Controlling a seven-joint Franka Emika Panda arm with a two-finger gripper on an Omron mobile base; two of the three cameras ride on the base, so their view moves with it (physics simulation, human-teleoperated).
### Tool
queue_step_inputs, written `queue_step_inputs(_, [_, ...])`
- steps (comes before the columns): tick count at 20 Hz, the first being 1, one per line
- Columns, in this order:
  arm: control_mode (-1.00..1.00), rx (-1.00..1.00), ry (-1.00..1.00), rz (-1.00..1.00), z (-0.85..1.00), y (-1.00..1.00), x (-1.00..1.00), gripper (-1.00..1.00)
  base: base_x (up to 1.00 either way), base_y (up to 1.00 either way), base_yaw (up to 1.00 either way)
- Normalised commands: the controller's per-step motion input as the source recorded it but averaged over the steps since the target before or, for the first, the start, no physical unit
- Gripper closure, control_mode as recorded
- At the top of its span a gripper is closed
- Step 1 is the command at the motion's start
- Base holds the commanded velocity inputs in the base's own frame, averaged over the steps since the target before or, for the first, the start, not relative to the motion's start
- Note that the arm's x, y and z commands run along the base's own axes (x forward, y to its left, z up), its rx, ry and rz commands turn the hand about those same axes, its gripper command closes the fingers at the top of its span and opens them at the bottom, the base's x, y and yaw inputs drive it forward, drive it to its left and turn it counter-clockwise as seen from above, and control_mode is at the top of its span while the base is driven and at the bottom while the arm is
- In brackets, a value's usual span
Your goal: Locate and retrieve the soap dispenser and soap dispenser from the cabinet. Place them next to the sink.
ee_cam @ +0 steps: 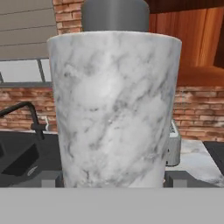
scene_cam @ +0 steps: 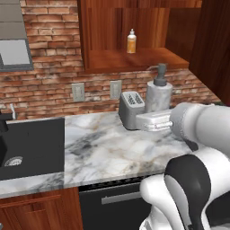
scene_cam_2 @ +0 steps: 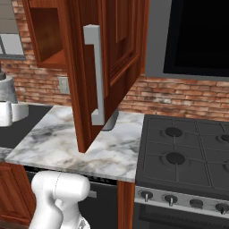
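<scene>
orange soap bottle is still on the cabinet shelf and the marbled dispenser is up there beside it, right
Half right. The orange soap bottle is on the cabinet shelf, but the left base view shows the marbled dispenser out of the cabinet, below shelf level by the toaster.

wall: red brick [scene_cam: 49,67], two outlets [scene_cam: 78,92] mid-left | counter: grey-veined white marble [scene_cam: 108,148] across centre | stovetop [scene_cam_2: 188,152] lower right | window [scene_cam: 13,54] upper left

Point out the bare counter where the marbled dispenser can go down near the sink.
The widest free patch is the marble counter between the sink and the toaster, from the brick wall to the front edge. It is crowded at the right, where toaster, marbled dispenser and the arm bunch together.
</scene>
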Motion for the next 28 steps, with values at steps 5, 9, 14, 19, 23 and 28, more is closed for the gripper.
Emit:
queue_step_inputs(5, [-1.0,0.0,0.0,0.24,-0.45,0.33,-0.6,1.0,0.0,0.0,0.0])
queue_step_inputs(9, [-1.0,0.0,0.0,0.2,-0.57,0.34,-0.17,1.0,0.0,0.0,0.0])
queue_step_inputs(14, [-1.0,0.01,0.0,0.18,-0.67,0.41,-0.04,1.0,0.0,0.0,0.0])
queue_step_inputs(19, [-1.0,0.0,-0.03,0.18,-0.54,0.43,0.06,1.0,0.0,0.0,0.0])
queue_step_inputs(23, [-1.0,0.0,-0.16,0.11,-0.53,0.35,0.23,1.0,0.0,0.0,0.0])
queue_step_inputs(28, [-1.0,0.0,-0.19,0.16,-0.54,0.4,0.45,1.0,0.0,0.0,0.0])
